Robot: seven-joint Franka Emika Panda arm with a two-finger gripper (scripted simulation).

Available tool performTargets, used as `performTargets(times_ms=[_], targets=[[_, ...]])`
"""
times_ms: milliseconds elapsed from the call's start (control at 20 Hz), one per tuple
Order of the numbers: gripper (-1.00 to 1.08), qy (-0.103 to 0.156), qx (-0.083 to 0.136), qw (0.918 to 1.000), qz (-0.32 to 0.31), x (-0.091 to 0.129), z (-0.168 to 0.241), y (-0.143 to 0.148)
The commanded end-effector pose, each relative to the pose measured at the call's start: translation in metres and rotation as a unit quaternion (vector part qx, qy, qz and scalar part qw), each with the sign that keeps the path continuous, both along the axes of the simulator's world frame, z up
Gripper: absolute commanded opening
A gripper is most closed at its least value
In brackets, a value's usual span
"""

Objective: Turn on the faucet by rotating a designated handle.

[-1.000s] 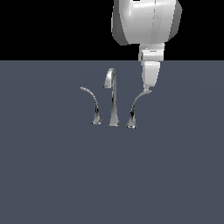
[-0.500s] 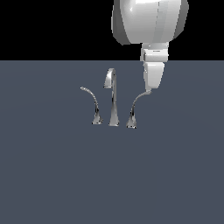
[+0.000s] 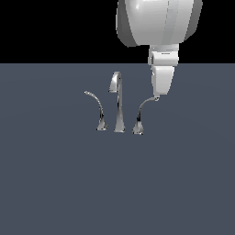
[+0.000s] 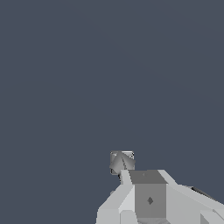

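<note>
The chrome faucet (image 3: 119, 105) stands on the grey surface, its tall hooked spout in the middle. The handle (image 3: 141, 111) is the slim lever on the exterior view's right, arcing rightward from a flared base. My gripper (image 3: 157, 95) hangs straight down over it. Its fingers (image 3: 162, 82) look pressed together with no gap, and their tip touches the thin end of the handle. In the wrist view a small chrome piece (image 4: 121, 162), most likely the handle, shows just past the fingers (image 4: 148, 192). The gripper holds nothing.
The twin lever (image 3: 97, 109) arcs leftward on the other side of the spout. The flat grey surface (image 3: 117, 183) spreads all around the faucet. The bulky white arm (image 3: 158, 20) hangs above the handle.
The gripper has shifted slightly to the exterior view's right, and the handle's thin tip has moved a little that way with it.
</note>
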State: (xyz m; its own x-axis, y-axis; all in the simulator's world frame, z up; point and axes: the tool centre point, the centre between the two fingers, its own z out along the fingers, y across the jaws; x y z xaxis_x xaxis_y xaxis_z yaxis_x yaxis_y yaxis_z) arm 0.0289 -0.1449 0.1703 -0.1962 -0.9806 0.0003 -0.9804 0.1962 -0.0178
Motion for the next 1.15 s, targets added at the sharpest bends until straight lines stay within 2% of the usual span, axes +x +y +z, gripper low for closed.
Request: performTargets(times_ms=[0, 450, 550, 1100], targets=[[-1.0, 0.006, 0.002, 1.0, 0.003, -0.011, 0.0, 0.008], [-1.0, 0.009, 0.002, 1.0, 0.0, -0.039, 0.0, 0.02], [-1.0, 0.006, 0.0, 1.0, -0.005, -0.035, 0.0, 0.011], [-1.0, 0.009, 0.002, 1.0, 0.0, -0.048, 0.0, 0.067]])
